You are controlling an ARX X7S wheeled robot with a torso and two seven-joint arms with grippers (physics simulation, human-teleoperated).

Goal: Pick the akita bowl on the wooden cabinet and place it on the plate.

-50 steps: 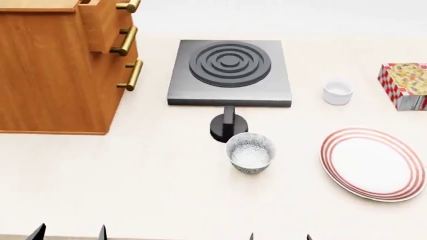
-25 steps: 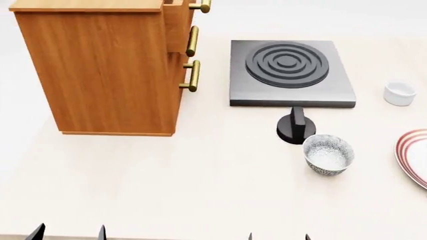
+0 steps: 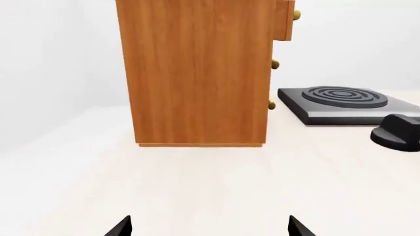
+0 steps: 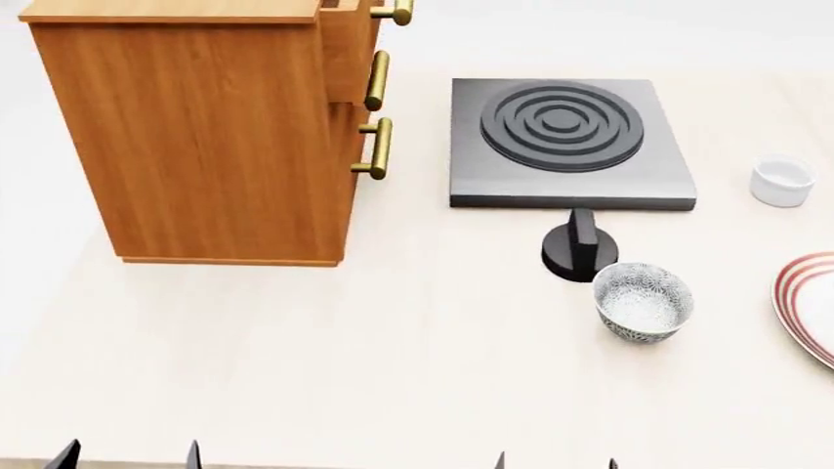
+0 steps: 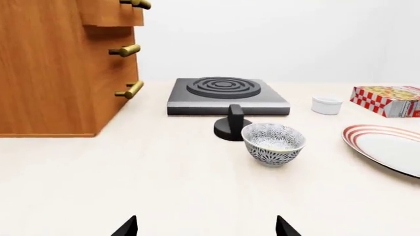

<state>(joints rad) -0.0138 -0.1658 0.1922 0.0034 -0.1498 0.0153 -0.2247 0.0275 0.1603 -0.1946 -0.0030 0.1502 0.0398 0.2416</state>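
Risks first. Could knock the akita bowl [image 4: 642, 303] over or send it skidding on a careless reach — stands upright and empty on a narrow foot, on the pale tabletop [image 4: 391, 371] rather than on the wooden cabinet [image 4: 195, 137] at far left. Could also clip the black knob [image 4: 580, 249], just beside the bowl on its far-left side and apparently not touching. Leaves little room for a finger there, so probably safer to close across the bowl's left and right sides. Might pinch the thin rim off-centre and let the bowl tilt or slip during the carry. Might catch the lip of the plate [image 4: 811, 303] on the way in — lies near the bowl on its right, cut off in the head view, clearer from the right wrist.

Right gripper [image 5: 204, 227]: only two dark tips visible at the near edge, spread wide, holding nothing, well short of the bowl. Left gripper [image 3: 208, 227]: likewise spread wide and empty, facing the cabinet's side.

Around: dark grey hob [image 4: 567, 142] with concentric rings beyond the knob. Small plain white cup [image 4: 782, 182] at far right, not to be mistaken for the bowl. Red-checked box [image 5: 387, 101] further right, seen only from the right wrist. No obstacle between right gripper and bowl, nor between bowl and plate.
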